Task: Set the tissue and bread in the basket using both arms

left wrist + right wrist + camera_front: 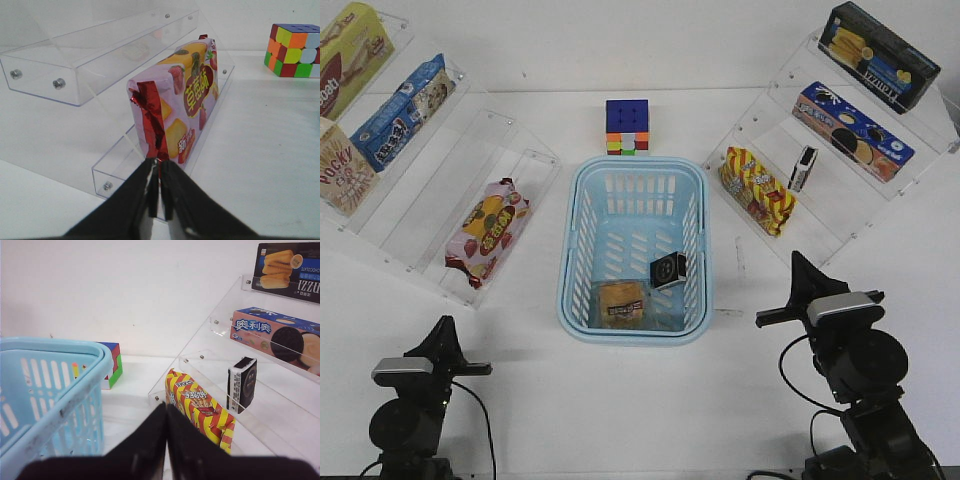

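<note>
Basket [632, 325], light blue and slotted, sits mid-table as the landmark for everything else. Far to its left, lowest step of a clear rack: pink strawberry snack bag [487, 230], leaning on its edge. Below-left of basket: left gripper [444, 338], jaws pressed together on nothing, clear of all items. Inside basket, near the front wall: bread [621, 303], a golden bun in clear wrap. Just right of the bread, inside basket too, against the right wall: tissue [668, 269], black pack, tilted. Behind basket: multicoloured cube [627, 126]. Right of basket, on the opposite rack: red-and-yellow snack bag [757, 189], then a second black pack [803, 168] standing upright. Below-right of basket: right gripper [800, 271], jaws closed, empty.
</note>
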